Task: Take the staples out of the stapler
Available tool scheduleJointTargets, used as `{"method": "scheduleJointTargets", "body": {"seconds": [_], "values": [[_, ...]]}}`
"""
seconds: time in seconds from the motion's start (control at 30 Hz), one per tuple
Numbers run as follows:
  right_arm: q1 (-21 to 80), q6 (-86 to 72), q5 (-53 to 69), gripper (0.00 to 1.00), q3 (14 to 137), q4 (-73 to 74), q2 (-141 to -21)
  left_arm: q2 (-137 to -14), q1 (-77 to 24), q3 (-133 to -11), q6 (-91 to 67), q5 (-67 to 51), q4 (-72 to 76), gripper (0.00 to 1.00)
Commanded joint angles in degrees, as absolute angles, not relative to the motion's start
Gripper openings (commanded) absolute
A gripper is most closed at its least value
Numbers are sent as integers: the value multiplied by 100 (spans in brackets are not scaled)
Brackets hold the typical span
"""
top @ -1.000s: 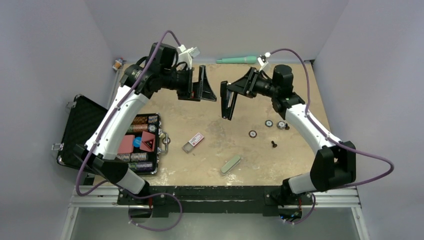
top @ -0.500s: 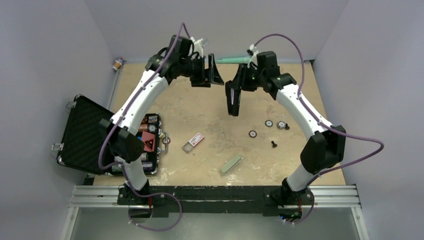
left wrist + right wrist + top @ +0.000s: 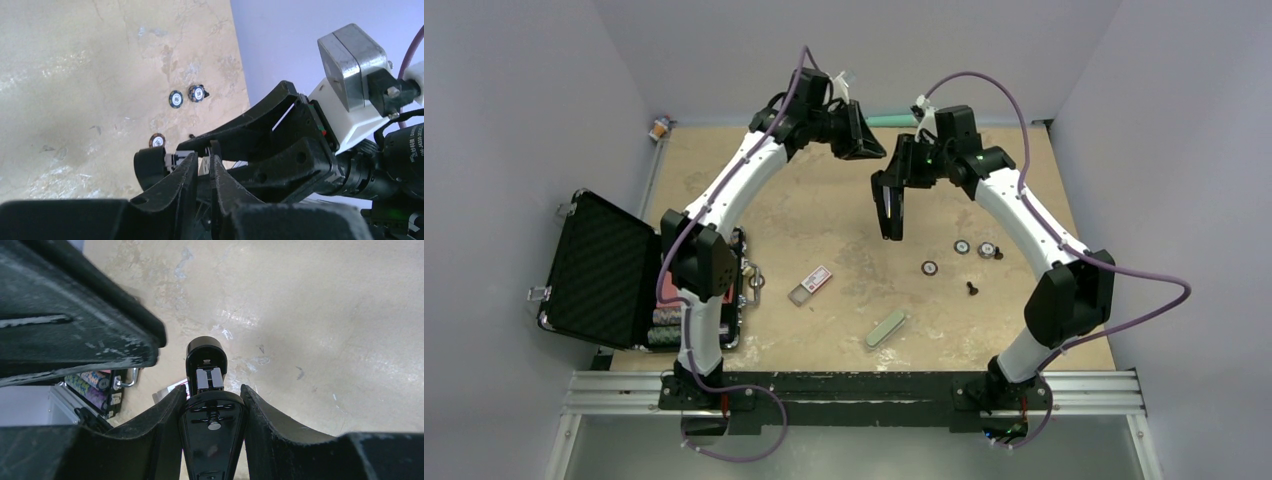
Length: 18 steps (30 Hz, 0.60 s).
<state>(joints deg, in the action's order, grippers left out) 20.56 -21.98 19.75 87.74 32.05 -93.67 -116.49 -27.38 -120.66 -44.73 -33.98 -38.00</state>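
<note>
The stapler (image 3: 205, 351) is held in the air above the desk (image 3: 824, 215), beyond and to the right of the small clear box (image 3: 811, 285) as seen from above. It is clamped between the fingers of the right end effector (image 3: 213, 390), which is closed on its body. Its black nose sticks out past the fingertips toward the desk, and a silvery metal part is exposed there. The left end effector (image 3: 203, 165) is also held up beyond the box, near the stapler. Its jaws are set only a narrow gap apart, and nothing is pinched between them. A sage-green piece (image 3: 885, 328) lies flat on the desk, nearer than the box and to its right.
</note>
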Motion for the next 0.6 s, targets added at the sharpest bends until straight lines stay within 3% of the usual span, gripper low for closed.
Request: {"method": "scheduleJointTargets", "body": {"seconds": [0.0, 0.23, 0.57], "values": [[2055, -2214, 2399, 0, 8853, 2627, -9270, -11757, -2707, -12267, -5013, -3755, -3159, 17], [2049, -2399, 2230, 0, 8998, 2421, -9353, -11689, -2714, -11899, -5015, -3603, -3335, 9], [2042, -2402, 2204, 0, 9029, 2403, -9361, -11622, -2728, -11330, -4671, -3127, -3684, 5]]}}
